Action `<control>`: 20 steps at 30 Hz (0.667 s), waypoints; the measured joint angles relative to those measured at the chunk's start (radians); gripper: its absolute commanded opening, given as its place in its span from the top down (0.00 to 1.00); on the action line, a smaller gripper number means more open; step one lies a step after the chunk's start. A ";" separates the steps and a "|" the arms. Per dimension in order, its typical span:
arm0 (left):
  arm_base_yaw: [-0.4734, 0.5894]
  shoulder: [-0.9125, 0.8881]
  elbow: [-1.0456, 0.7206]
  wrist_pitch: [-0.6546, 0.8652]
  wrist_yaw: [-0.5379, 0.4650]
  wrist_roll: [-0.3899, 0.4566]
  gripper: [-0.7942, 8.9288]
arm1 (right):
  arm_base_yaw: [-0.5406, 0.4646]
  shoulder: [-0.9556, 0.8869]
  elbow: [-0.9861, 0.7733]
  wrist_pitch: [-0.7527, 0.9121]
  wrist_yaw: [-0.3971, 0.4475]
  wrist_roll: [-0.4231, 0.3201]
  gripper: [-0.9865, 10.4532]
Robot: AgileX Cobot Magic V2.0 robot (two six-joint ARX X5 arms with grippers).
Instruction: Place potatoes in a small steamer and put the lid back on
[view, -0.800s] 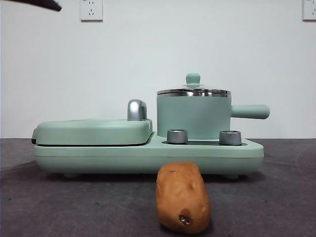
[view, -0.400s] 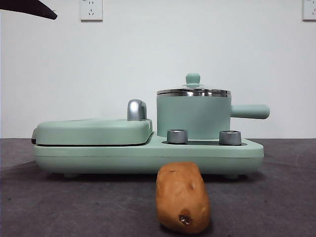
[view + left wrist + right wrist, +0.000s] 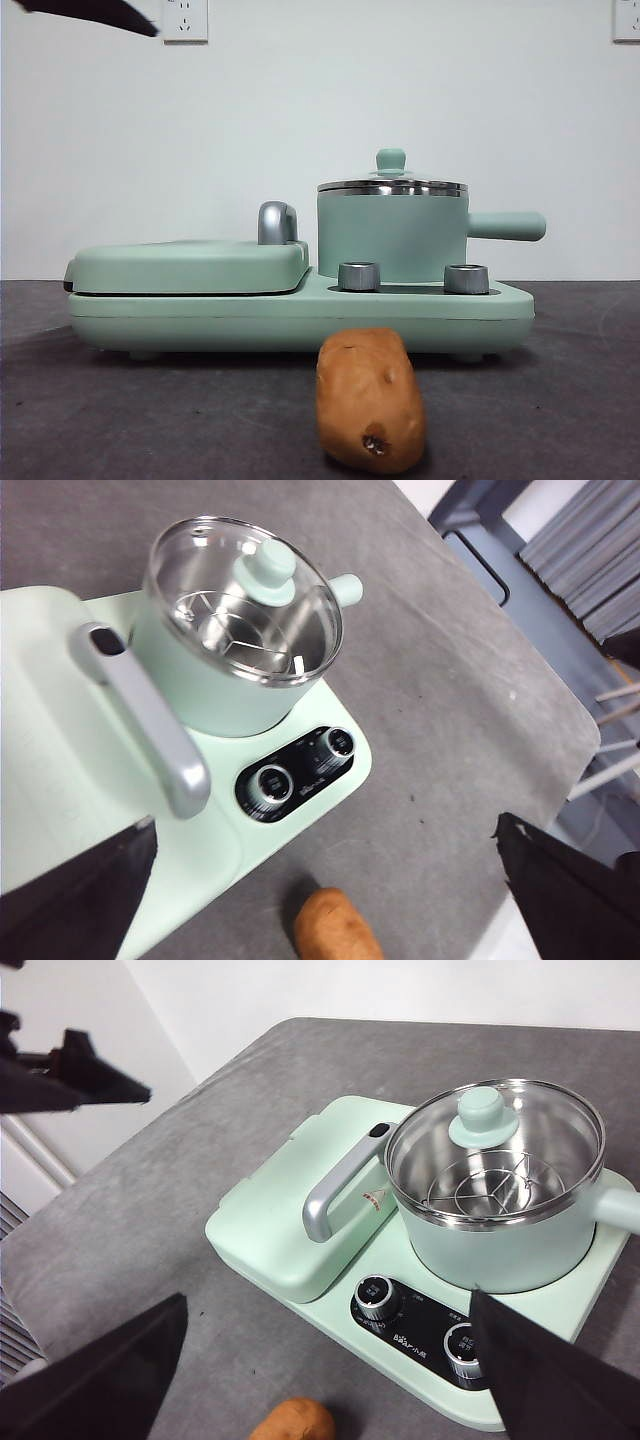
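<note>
We see both arms held high above the table, neither touching anything. The left gripper [image 3: 320, 880] looks down on the cooker, jaws spread wide apart and empty. The right gripper [image 3: 330, 1370] also hangs above, jaws spread wide and empty. In the front view only one black arm tip [image 3: 95, 14] pokes in at the top left corner; in the right wrist view we see the other arm as a dark shape [image 3: 70, 1075] off beyond the cooker.

The potato [image 3: 370, 400] lies on the grey table [image 3: 150, 420] just in front of the cooker base [image 3: 300, 310], near the two dials [image 3: 359, 276]. The small steamer [image 3: 392, 235] sits on the base's right half, side handle pointing right. The lid [image 3: 391, 180] rests on the steamer, knob up; through the glass we see a steel rack [image 3: 495, 1195] inside. The closed griddle cover [image 3: 190, 265] with its steel handle [image 3: 277, 222] is beside the steamer.
</note>
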 measured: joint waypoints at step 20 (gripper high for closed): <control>-0.200 0.700 0.724 -0.139 -0.203 0.078 0.34 | 0.000 0.000 0.000 0.000 0.000 0.018 0.52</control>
